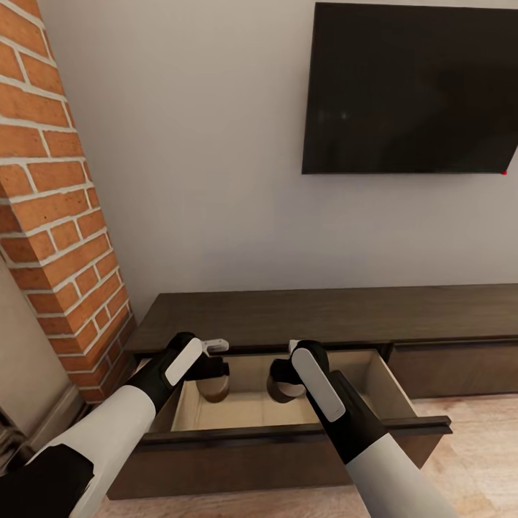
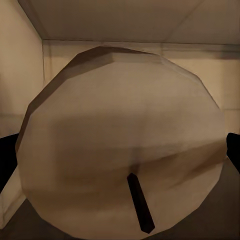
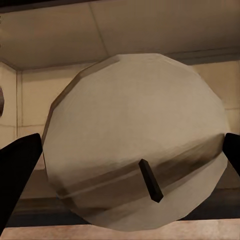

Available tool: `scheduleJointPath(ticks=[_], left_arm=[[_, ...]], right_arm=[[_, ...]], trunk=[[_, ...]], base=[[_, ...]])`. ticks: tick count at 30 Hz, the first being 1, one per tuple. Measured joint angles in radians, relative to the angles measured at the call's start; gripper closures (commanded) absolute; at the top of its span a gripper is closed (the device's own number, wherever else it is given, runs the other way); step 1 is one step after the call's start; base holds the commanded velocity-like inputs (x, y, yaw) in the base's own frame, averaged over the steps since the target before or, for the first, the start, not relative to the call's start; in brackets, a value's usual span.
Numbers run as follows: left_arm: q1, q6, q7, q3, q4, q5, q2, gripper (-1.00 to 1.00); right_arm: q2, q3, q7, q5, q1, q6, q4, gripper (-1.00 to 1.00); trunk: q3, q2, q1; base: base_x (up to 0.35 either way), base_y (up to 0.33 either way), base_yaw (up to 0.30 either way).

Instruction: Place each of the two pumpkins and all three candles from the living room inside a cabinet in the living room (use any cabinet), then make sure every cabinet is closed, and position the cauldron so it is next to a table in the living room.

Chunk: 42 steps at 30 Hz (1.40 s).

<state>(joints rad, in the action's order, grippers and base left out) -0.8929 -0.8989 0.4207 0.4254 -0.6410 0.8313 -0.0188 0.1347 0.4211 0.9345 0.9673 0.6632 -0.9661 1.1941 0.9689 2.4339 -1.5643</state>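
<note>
left gripper (image 1: 216, 368) and right gripper (image 1: 284, 378) each clamped around a candle (image 2: 120, 145), lowered into the open cabinet (image 1: 288, 316) drawer (image 1: 388, 392). pending: release, remaining items, closing.

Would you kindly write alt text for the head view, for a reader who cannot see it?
Two robot arms reach into the open drawer of a dark wooden TV console, the left gripper and right gripper each holding a stubby candle. A black television hangs above; a brick column stands at left.
</note>
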Motion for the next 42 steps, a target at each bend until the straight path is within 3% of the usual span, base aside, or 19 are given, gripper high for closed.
scheduleJointPath(ticks=[3,9,16,25,29,42], left_arm=[[0.0,-0.011,0.0,0.0,0.002,0.002,0.0,1.0],[-0.001,-0.033,0.003,-0.001,0.004,0.003,-0.004,1.0],[-0.001,-0.036,0.008,-0.001,0.004,-0.001,-0.01,1.0],[-0.001,-0.036,0.011,-0.001,0.004,-0.004,-0.015,1.0],[-0.001,-0.035,0.01,-0.001,0.004,-0.004,-0.015,1.0],[-0.001,-0.033,0.006,-0.001,0.004,-0.004,-0.015,1.0]], right_arm=[[0.0,0.03,0.0,-0.001,0.0,0.003,-0.004,1.0],[0.0,0.053,0.0,-0.002,0.0,0.005,-0.007,1.0],[0.0,0.056,0.0,-0.003,0.0,0.006,-0.007,1.0],[-0.001,0.056,0.0,-0.002,0.0,0.005,-0.008,1.0],[-0.001,0.056,0.0,-0.002,0.0,0.005,-0.008,1.0],[-0.001,0.058,0.0,-0.001,0.0,0.007,-0.008,1.0]], trunk=[[0.0,0.0,0.0],[0.0,0.0,0.0],[0.0,0.0,0.0],[0.028,0.063,-0.034],[0.043,0.066,-0.038],[0.043,0.067,-0.037]], base=[[0.004,0.0,0.0],[0.001,0.0,0.0],[0.0,0.0,0.0],[0.0,0.0,0.0],[0.0,0.0,0.0],[0.048,0.0,0.0]])
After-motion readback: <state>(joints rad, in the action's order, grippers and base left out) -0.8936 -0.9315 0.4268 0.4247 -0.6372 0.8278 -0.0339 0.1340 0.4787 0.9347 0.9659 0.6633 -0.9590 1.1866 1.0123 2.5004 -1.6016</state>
